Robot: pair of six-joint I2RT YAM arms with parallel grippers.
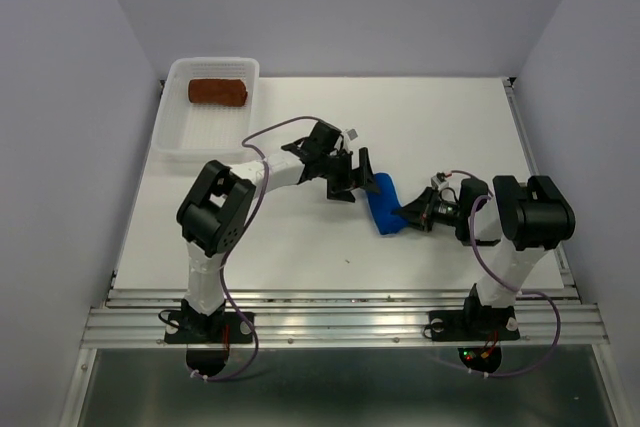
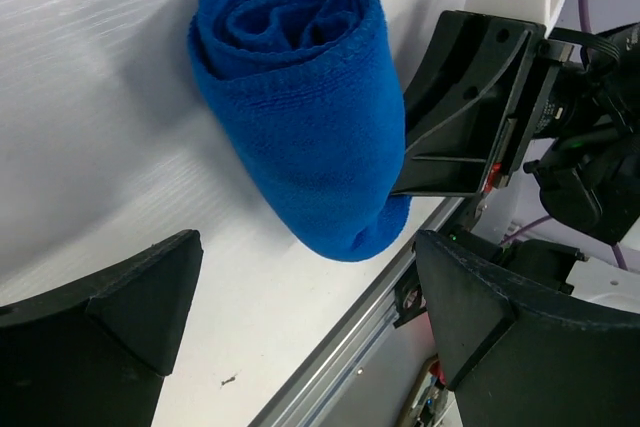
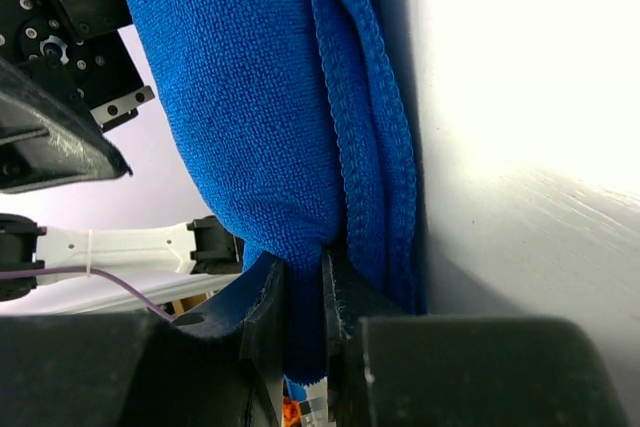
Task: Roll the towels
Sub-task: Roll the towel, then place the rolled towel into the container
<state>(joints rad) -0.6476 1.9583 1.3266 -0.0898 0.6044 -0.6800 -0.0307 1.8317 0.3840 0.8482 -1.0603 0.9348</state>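
Observation:
The blue towel [image 1: 383,208] lies rolled up near the middle of the table; its spiral end shows in the left wrist view [image 2: 300,97]. My right gripper [image 1: 411,215] is shut on the roll's near end, a fold of blue towel [image 3: 280,127] pinched between its fingers [image 3: 262,317]. My left gripper [image 1: 358,179] is open and empty just left of the roll's far end, its fingers [image 2: 130,297] apart from the cloth. The rust-brown towel [image 1: 218,92] lies rolled in the white basket [image 1: 182,140] at the far left.
The table's metal front rail [image 1: 340,312] runs along the near edge; it also shows in the left wrist view [image 2: 340,367]. Grey walls close in on both sides and the back.

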